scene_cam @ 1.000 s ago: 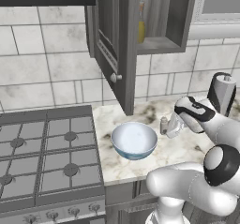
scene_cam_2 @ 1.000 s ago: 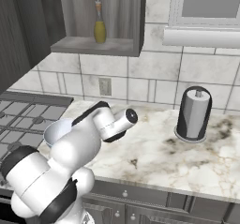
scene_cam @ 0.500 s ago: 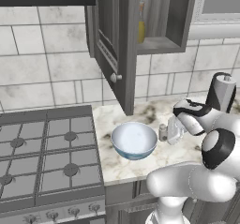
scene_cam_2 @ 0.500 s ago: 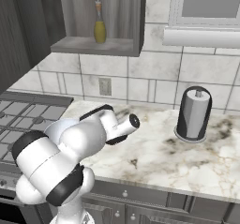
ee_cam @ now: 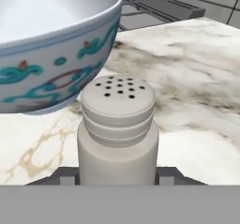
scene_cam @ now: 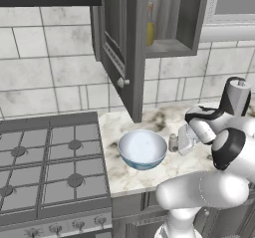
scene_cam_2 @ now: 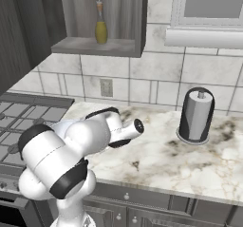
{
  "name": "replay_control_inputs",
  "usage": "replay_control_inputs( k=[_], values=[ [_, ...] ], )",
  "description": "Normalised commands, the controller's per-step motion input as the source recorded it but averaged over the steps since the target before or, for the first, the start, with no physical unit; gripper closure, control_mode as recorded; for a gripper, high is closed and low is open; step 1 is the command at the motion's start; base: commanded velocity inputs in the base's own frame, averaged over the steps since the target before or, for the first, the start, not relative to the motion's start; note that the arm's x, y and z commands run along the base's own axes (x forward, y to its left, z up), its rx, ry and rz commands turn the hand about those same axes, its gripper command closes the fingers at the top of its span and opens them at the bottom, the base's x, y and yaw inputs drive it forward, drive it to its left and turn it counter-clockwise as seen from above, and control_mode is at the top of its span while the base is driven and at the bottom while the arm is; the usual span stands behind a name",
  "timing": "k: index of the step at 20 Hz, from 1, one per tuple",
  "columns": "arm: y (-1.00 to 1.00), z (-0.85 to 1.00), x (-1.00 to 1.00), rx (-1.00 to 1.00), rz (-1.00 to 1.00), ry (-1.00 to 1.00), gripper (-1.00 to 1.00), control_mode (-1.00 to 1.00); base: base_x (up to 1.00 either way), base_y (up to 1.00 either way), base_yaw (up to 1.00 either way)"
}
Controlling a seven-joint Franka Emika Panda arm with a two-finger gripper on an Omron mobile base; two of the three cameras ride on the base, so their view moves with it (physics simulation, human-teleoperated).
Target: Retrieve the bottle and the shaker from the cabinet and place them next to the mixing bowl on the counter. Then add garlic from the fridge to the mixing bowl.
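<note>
**On the counter beside the bowl: shaker placement risks**

On the marble counter (scene_cam: 149, 182), the shaker (ee_cam: 117, 131) stands upright just to the right of the mixing bowl (scene_cam: 142, 149), close to its wall; whether the two touch cannot be told. The gripper (scene_cam: 180, 141) sits around the shaker body at counter level, and in the hand view its fingers flank the shaker base. The jaws appear clenched on the shaker.

Hazards from this position:

- If the hand withdraws before the jaws part fully, the shaker is likely to tip or drag toward the near counter edge.
- A sideways retreat to the left could push the shaker into the bowl and shift it.

The bottle (scene_cam_2: 100, 29) stands upright in the open cabinet (scene_cam_2: 95, 45), above and slightly to the left. The cabinet door (scene_cam: 119, 53) hangs open over the counter, so a careless rise could strike it.
</note>
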Motion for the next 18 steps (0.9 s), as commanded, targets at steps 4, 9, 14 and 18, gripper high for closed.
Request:
replay_control_inputs(
  k=[4,9,14,18],
  values=[
    [0.18,-0.01,0.0,0.06,0.0,0.0,1.0,-1.0,0.0,0.0,0.0],
    [0.17,-0.14,0.0,0.04,0.0,0.0,1.0,-1.0,0.0,0.0,0.0],
    [0.06,-0.26,0.0,0.01,0.0,0.0,1.0,-1.0,0.0,0.0,0.0],
    [0.0,-0.17,0.0,0.0,0.0,0.0,1.0,-1.0,0.0,0.0,0.0]
  ],
)
